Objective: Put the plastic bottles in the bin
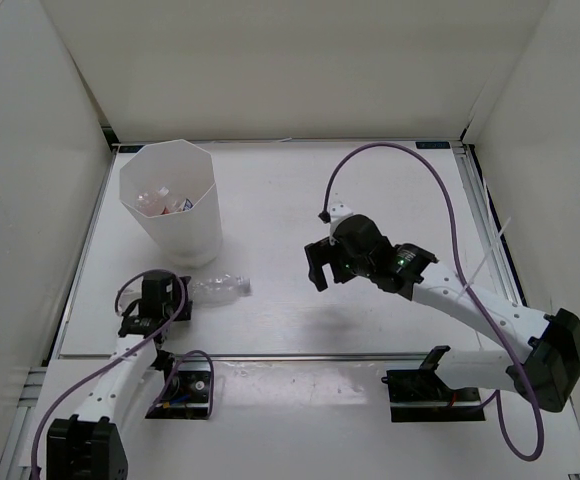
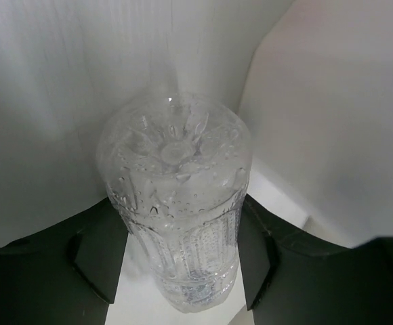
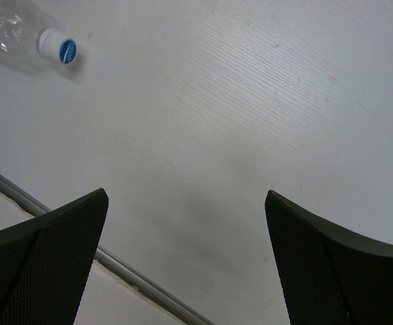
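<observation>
A clear, unlabelled plastic bottle point(image 1: 220, 288) with a white cap lies on the table just below the bin. My left gripper point(image 1: 175, 292) is shut on its base end. In the left wrist view the bottle point(image 2: 176, 203) fills the gap between the black fingers point(image 2: 98, 250), both pressed against its ribbed sides. The tall white faceted bin point(image 1: 192, 235) stands at the back left, with a few small bottles point(image 1: 165, 202) inside. My right gripper point(image 1: 320, 270) hovers open over the table's middle. Its wrist view shows the gripper point(image 3: 186, 250) with nothing in it, and the bottle's capped end point(image 3: 59, 49) at top left.
White walls enclose the table on three sides. A metal rail point(image 1: 300, 357) runs along the near edge, seen also as the rail point(image 3: 115, 261) in the right wrist view. Purple cables point(image 1: 410, 160) loop above the right arm.
</observation>
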